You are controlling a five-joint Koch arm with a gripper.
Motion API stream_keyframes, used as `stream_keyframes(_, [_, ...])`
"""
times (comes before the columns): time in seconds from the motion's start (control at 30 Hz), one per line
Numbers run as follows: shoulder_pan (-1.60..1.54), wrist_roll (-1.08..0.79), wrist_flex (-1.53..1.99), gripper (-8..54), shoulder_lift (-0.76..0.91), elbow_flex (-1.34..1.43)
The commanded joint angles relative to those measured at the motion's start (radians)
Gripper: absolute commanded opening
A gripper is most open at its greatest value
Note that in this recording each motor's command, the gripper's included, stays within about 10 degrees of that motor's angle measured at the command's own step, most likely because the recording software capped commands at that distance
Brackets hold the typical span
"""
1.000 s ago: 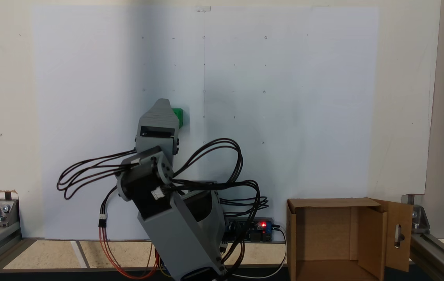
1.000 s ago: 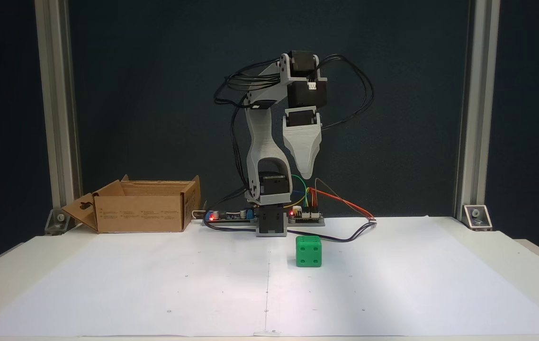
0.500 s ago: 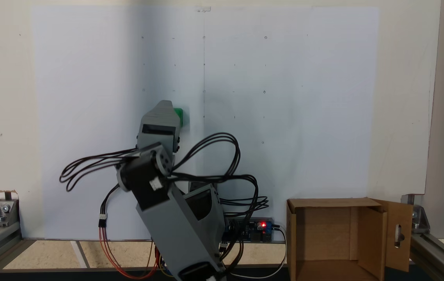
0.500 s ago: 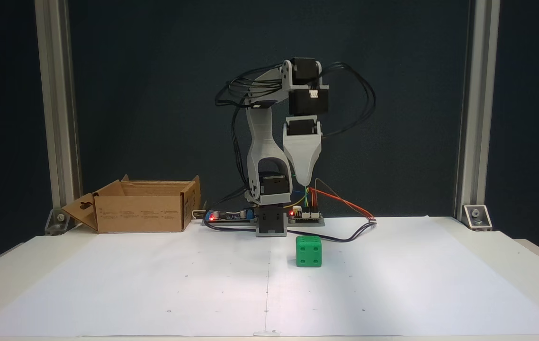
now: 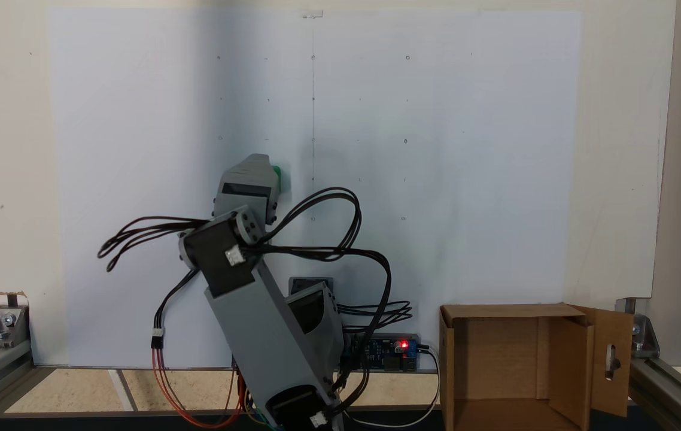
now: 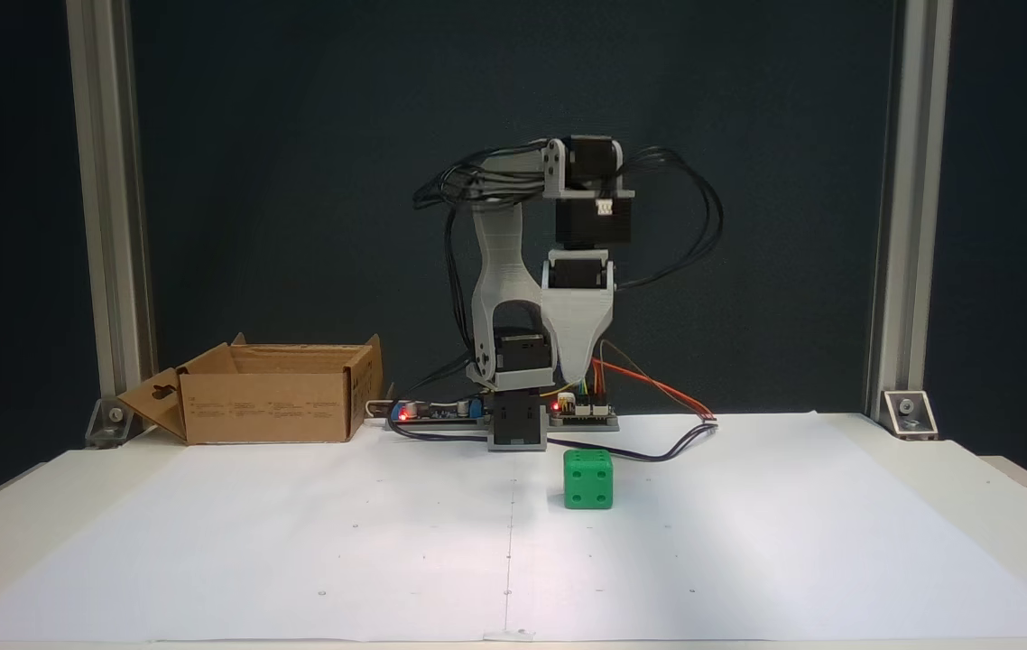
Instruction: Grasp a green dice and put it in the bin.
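Observation:
The green dice (image 6: pixel 587 479) rests on the white paper, just in front of the arm's base. In a fixed view from above, only a green sliver of the dice (image 5: pixel 277 173) shows past the grey gripper (image 5: pixel 261 170), which covers the rest. My gripper (image 6: pixel 576 378) points straight down, a good gap above the dice and slightly behind it. Its jaws line up one behind the other, so a single tip shows and its state is unclear. The brown cardboard bin (image 6: pixel 265 406) stands open at the back left; from above, the bin (image 5: pixel 496 353) is at the lower right.
Black cables (image 6: pixel 676 226) loop around the arm, and coloured wires (image 6: pixel 658 388) run to the control boards (image 6: pixel 581 411) by the base. Aluminium frame posts (image 6: pixel 112 226) stand at both back corners. White paper (image 6: pixel 748 560) covers the table.
The arm has bent forward and lowered the gripper toward the dice, which it now covers more of from above. Dice and bin have not moved.

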Motion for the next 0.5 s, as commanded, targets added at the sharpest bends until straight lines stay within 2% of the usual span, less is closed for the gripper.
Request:
stream_keyframes(0.0, [0.0,0.061,-0.054,43.6,0.005,-0.002])
stream_keyframes(0.47, [-0.002,0.063,-0.129,43.5,0.005,0.086])
